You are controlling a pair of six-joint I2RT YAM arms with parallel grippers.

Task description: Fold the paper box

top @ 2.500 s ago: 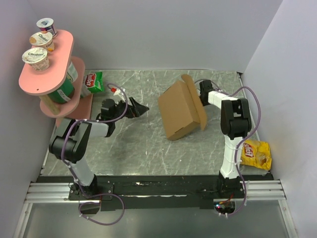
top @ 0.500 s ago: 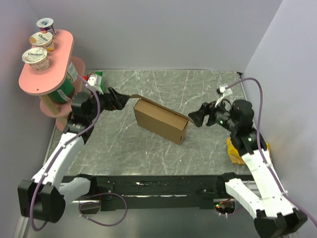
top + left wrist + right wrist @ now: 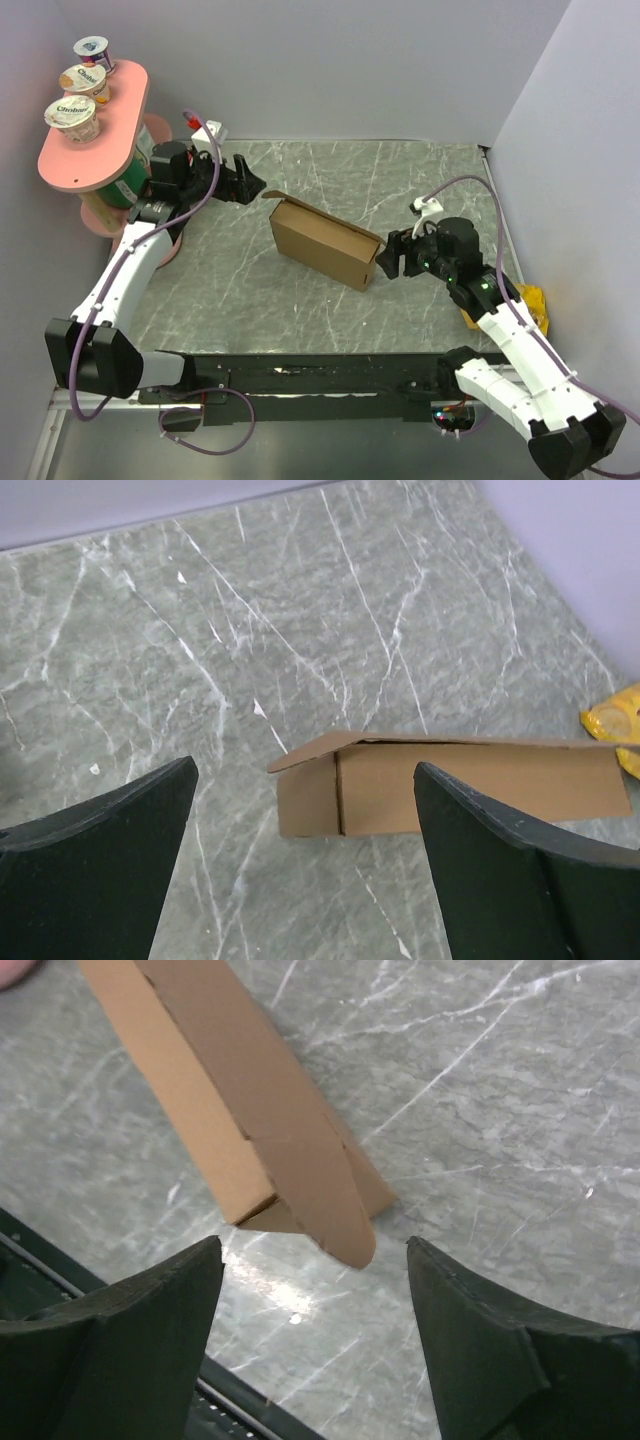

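Paper box (image 3: 325, 243) lying on desk (image 3: 300, 300), lid flap slightly raised; left gripper (image 3: 252, 186) wide, empty; right gripper (image 3: 391, 256) wide at box end, contact unclear.

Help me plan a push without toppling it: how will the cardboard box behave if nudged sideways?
Probably light and fairly stiff: the cardboard box is folded brown board. It seems to stand on a narrow side, so a high push may tip it; low, it likely slides on the smooth table. Its loose flap would probably bend first.

paper box (image 3: 325, 243) no longer propped up, left gripper (image 3: 252, 188) pulled back, right gripper (image 3: 386, 257) nearer its end
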